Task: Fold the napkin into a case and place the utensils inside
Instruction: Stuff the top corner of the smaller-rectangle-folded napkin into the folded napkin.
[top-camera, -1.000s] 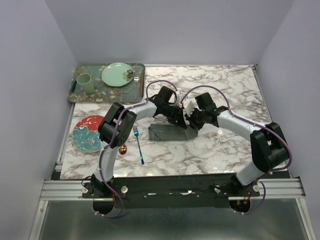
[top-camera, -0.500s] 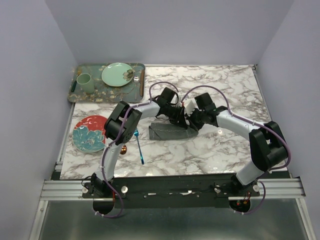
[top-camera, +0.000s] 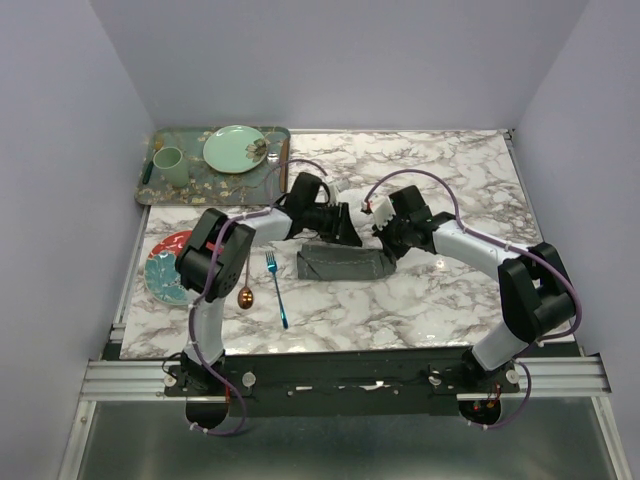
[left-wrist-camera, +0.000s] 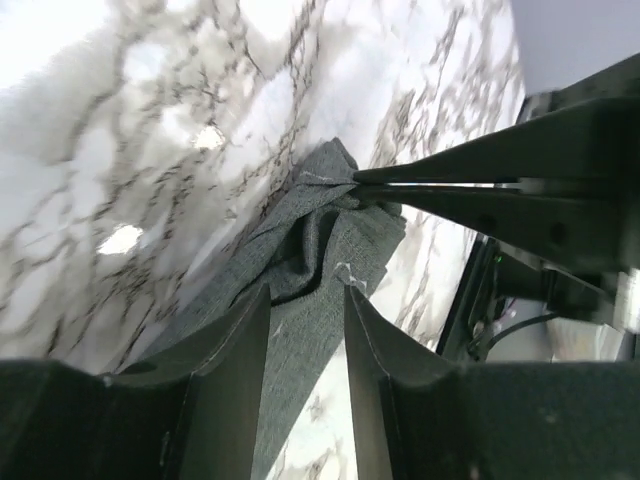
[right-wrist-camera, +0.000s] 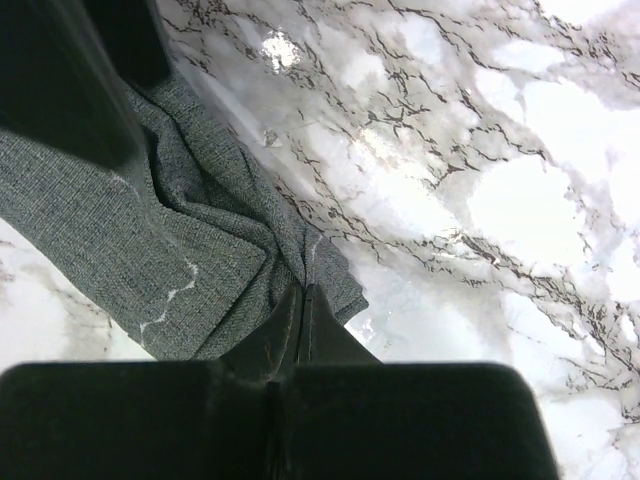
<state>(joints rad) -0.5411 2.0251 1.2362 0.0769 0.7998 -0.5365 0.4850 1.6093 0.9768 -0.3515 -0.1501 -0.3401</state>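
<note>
We pinch the end of the folded napkin case (top-camera: 342, 264) with our right hand (right-wrist-camera: 303, 300), our left hand (left-wrist-camera: 308, 298) is open beside it, and the fork (top-camera: 277, 290) and spoon (top-camera: 245, 297) wait outside, away from both

Bright overhead light glares off the table (right-wrist-camera: 280, 45); napkin (right-wrist-camera: 150, 250) sharp, foreground blurred.

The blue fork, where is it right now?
Top view: the blue fork lies left of centre, between the copper spoon and the folded grey napkin.
</note>
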